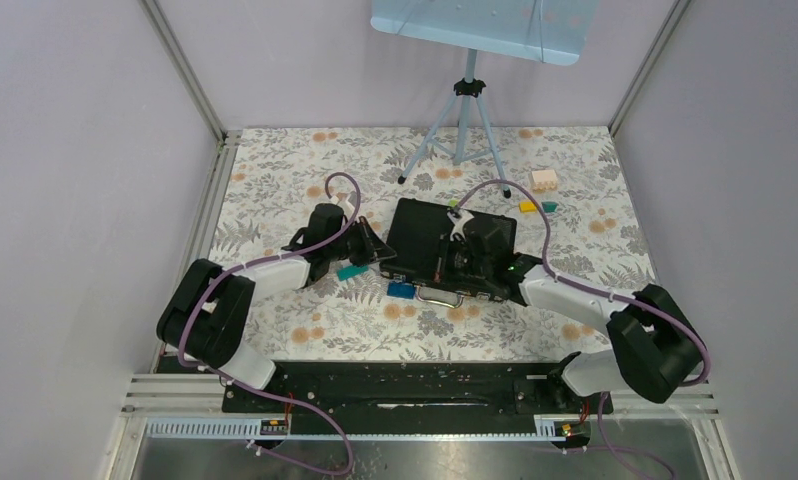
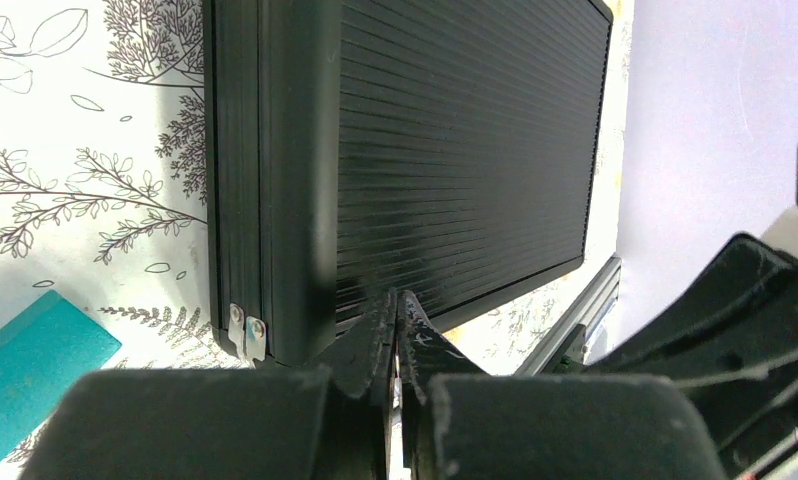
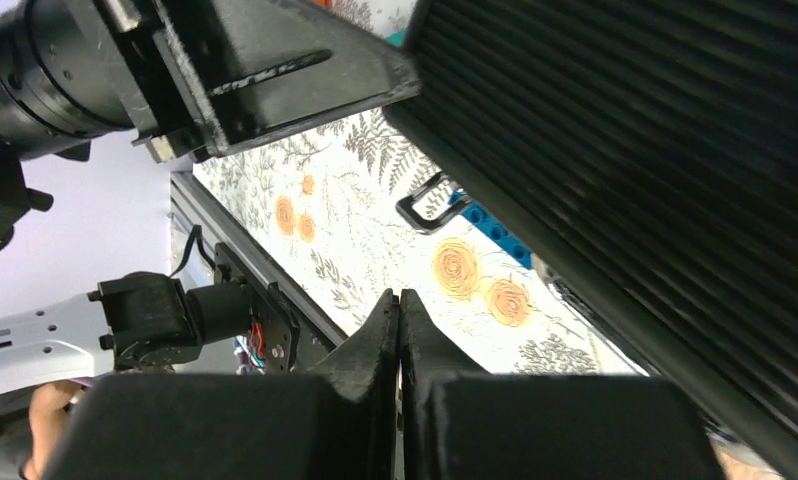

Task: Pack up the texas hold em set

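Observation:
The texas hold em set is a black ribbed briefcase (image 1: 422, 238) lying closed on the floral table, with its silver handle (image 1: 445, 296) facing the near side. My left gripper (image 1: 380, 256) is shut and empty, its tips at the case's left edge; the left wrist view shows the ribbed lid (image 2: 455, 150) just beyond the closed left gripper (image 2: 396, 300). My right gripper (image 1: 449, 266) hovers over the near part of the lid, shut on nothing. In the right wrist view the right gripper (image 3: 399, 300) points past the case (image 3: 655, 150) and its handle (image 3: 425, 205).
A teal brick (image 1: 352, 272) and a blue brick (image 1: 401, 290) lie close to the case's near-left corner. Yellow (image 1: 528, 207) and teal (image 1: 549, 206) bricks and a pale orange piece (image 1: 544, 180) sit at the back right. A tripod (image 1: 462, 130) stands behind.

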Controlling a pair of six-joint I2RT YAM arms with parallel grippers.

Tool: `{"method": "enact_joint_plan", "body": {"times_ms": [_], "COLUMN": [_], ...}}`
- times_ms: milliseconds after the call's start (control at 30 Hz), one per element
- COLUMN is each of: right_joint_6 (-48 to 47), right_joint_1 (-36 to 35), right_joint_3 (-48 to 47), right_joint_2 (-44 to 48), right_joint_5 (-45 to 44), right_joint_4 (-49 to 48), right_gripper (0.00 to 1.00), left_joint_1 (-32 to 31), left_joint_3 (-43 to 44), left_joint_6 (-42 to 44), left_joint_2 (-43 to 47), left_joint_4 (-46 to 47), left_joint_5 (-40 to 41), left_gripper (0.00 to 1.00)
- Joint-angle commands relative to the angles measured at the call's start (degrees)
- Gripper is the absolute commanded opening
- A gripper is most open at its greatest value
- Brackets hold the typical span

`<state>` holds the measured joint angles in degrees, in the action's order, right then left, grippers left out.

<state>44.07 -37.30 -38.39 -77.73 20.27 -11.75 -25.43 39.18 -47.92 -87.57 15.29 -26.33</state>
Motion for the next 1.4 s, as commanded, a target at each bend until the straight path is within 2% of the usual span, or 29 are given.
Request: {"method": "enact_joint_plan", "body": {"times_ms": [0, 133, 433, 700, 900, 1000, 1367], "right_joint_6": [-2.7, -3.4, -3.5, -1.5, -2.6, -4.1, -7.6], "right_joint_1": [-5.5, -8.6, -12.5, -14.6, -16.6, -18.3, -18.4], "right_joint_3": [-4.2, -5.2, -7.5, -8.4, -11.7, -11.2, -8.4], "right_joint_2": [-3.0, -4.9, -12.2, -17.7, -22.4, -21.4, -14.5], "right_joint_5": [-5.9, -12.8, -13.5, -23.7, -21.2, -21.1, -32.7], "right_joint_4": [3.8, 7.7, 7.3, 7.0, 6.8, 5.2, 2.8], "right_gripper": [0.0, 0.0, 0.0, 0.0, 0.0, 0.0, 0.0], "left_joint_1": [0.0, 0.1, 0.1, 0.3, 0.8, 1.0, 1.1], "left_joint_3": [1.6, 1.7, 1.9, 1.9, 2.0, 2.0, 2.1], "left_joint_6": [0.2, 0.2, 0.6, 0.7, 0.6, 0.8, 0.6], "left_joint_2": [-1.6, -2.1, -2.2, -1.9, -1.7, -1.5, -1.8], "left_joint_4": [2.5, 1.3, 0.5, 0.1, 0.0, -0.1, 0.0], "left_joint_5": [-1.5, -1.3, -0.9, -0.9, -1.1, -0.9, -1.5], "left_gripper": [0.0, 0.0, 0.0, 0.0, 0.0, 0.0, 0.0]}}
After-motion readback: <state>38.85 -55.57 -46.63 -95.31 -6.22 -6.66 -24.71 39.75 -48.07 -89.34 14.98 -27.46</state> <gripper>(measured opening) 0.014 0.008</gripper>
